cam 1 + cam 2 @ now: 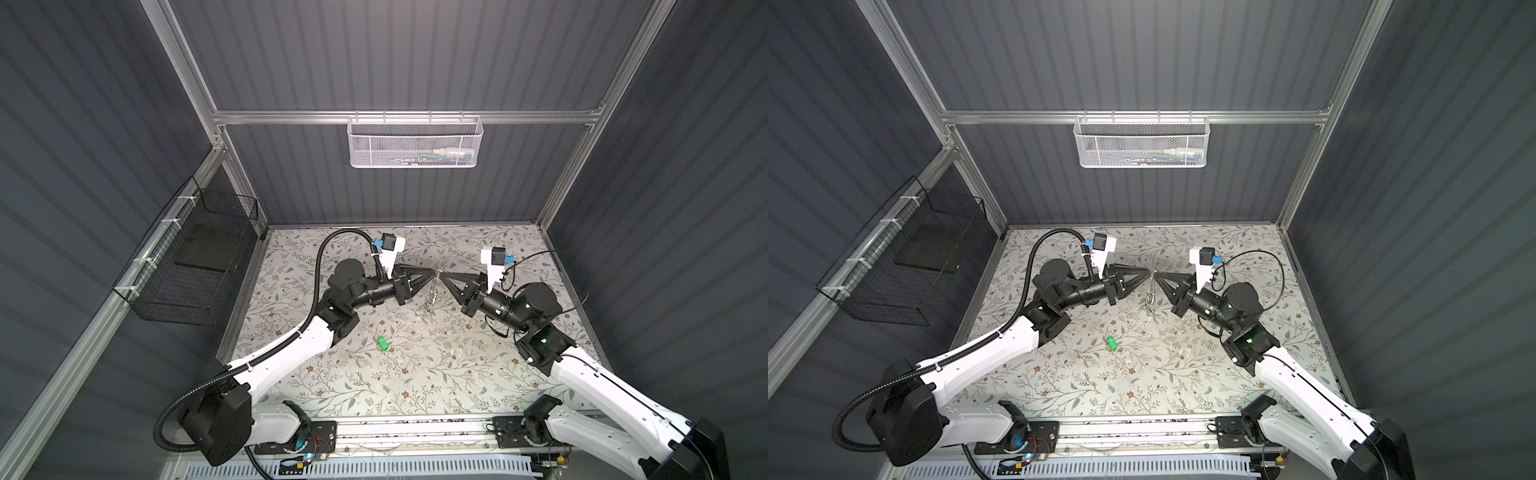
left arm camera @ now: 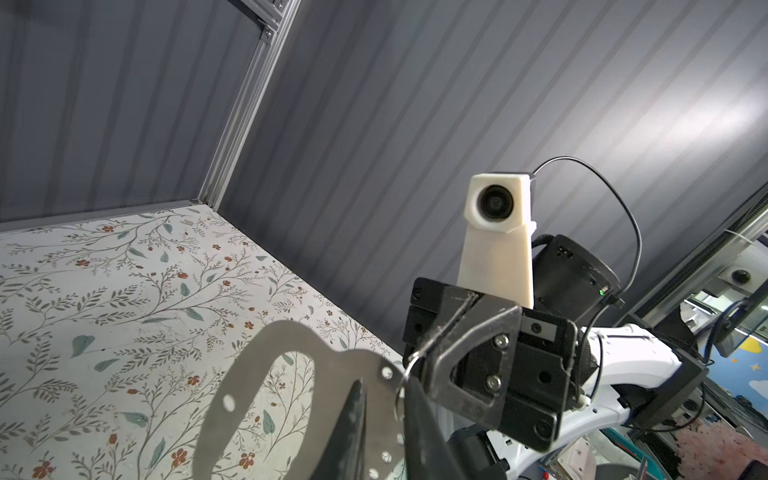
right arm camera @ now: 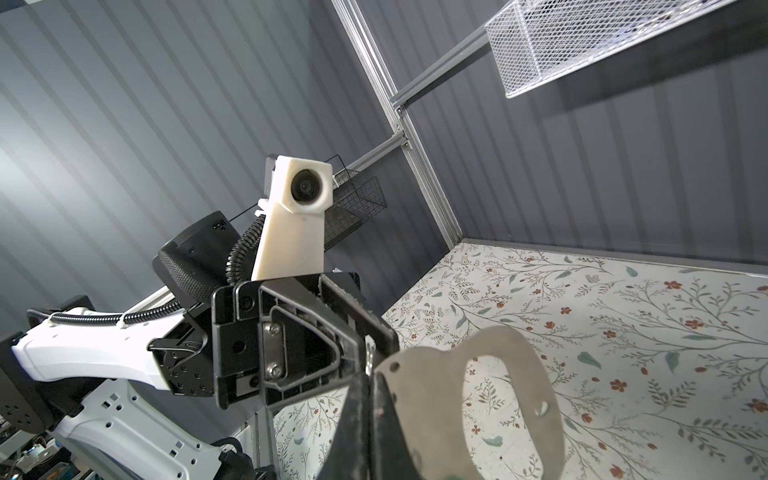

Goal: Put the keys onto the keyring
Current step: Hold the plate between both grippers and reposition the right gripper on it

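Closest to the lens, the right gripper [image 3: 370, 376] presses its dark fingers [image 3: 357, 428] fully together on the top corner of the keyring [image 3: 424, 395], a flat grey loop punched with small holes that hangs from the pinch above the table [image 3: 623, 332]. Those fingers cover the gripped corner itself, where a small silver split ring [image 2: 402, 384] also sits. The left gripper [image 2: 383, 386] comes in from the opposite side, tip to tip with the right one. Its fingers [image 2: 419, 440] stand a narrow way apart, one on each side of the keyring's holed edge, and I cannot tell whether they clamp it or merely straddle it. Each gripper's body blocks much of what lies past the keyring in the opposite wrist view.

In both top views the grippers meet nose to nose over the table's middle, the keyring a thin sliver under their tips. Just below it shows a small cluster of silver and green bits [image 1: 429, 311], too small to make out. One green key [image 1: 382, 344] lies flat on the table, well apart from the keyring, nearer the front and on the left gripper's side. A white mesh basket [image 1: 415, 143] hangs high at the back, a black wire basket [image 1: 195, 266] at the left side.
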`<state>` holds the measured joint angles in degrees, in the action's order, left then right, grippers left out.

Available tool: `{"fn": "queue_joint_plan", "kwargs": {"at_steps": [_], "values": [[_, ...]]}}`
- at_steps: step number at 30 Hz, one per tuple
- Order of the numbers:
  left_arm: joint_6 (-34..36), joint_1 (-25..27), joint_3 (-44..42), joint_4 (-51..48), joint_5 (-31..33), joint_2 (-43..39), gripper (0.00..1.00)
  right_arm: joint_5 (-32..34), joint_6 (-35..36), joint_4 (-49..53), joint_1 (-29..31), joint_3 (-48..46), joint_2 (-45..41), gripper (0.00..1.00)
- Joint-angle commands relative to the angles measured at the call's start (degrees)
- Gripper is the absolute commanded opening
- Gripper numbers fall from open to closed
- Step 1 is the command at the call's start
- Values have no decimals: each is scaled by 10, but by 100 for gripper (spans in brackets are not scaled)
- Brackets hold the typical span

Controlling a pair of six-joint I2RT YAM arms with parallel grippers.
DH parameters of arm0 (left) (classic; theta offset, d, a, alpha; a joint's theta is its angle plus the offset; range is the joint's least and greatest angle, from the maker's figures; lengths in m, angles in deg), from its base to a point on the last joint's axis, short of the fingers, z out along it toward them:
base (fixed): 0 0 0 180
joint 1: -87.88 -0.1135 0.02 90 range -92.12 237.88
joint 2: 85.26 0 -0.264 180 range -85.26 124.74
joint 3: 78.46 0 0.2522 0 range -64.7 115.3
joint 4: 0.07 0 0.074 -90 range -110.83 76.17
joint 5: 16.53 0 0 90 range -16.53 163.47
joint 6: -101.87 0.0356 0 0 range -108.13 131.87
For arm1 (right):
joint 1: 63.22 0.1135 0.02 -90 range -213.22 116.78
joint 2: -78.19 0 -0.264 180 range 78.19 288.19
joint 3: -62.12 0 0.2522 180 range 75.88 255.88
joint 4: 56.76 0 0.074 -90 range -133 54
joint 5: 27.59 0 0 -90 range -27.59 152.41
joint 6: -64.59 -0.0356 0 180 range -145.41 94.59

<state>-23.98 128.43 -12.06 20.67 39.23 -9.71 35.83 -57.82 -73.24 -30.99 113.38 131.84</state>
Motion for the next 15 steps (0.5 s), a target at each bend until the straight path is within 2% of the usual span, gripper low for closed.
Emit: {"fn": "queue_joint_plan", "kwargs": {"at_steps": [1, 4, 12, 15], "values": [[-13, 0, 12, 37, -32, 3, 18, -13, -5, -29, -2, 5, 1, 4], [-18, 0, 11, 49, -36, 5, 16, -14, -7, -29, -2, 4, 4, 4], [-26, 0, 14, 64, -63, 15, 0, -18, -6, -28, -2, 5, 5, 4], [-26, 1, 14, 66, -72, 15, 0, -17, -3, -24, -2, 6, 3, 4]]}}
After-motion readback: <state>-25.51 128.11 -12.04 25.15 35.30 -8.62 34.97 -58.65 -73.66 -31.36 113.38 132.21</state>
